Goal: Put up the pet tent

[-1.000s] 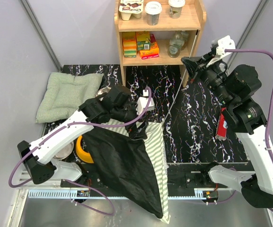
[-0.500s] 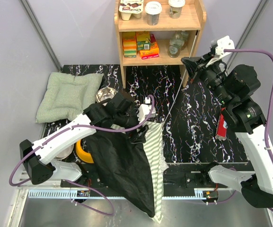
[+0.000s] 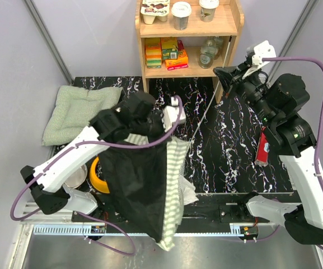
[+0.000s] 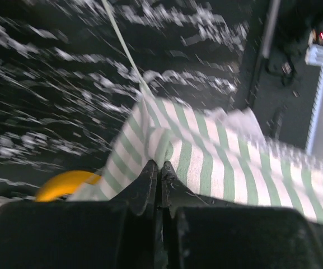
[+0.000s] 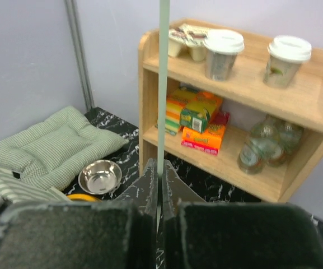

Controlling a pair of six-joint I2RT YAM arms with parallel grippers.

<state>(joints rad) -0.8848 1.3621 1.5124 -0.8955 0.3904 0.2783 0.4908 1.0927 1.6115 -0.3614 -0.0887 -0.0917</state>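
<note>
- At the near edge of the table [image 3: 234,168], the pet tent [image 3: 136,185] hangs in a limp fold. Its dark underside faces out, the striped side shows along its right border, and its lowest corner spills past the edge toward the arm bases.
- It hangs like that because the left gripper [image 4: 160,165] has its jaws pinched together on a ridge of the striped cloth. It holds the cloth up over the middle of the table, so the fabric's own weight draws it out.
- Just left of the cloth a yellow bowl holder [image 3: 98,178] peeks out, partly covered.
- A thin pale pole [image 3: 205,116] runs from the top of the fabric up toward the far right.
- The right gripper [image 5: 160,168], raised by the far right side, has its jaws closed on that pole. I'd guess this keeps the pole up while its lower end stays joined to the cloth.
- In the far left corner lies a green cushion [image 3: 80,112], with a steel bowl [image 5: 99,176] beside it.
- A wooden shelf [image 3: 190,72] stands at the far edge, well apart from the work.
</note>
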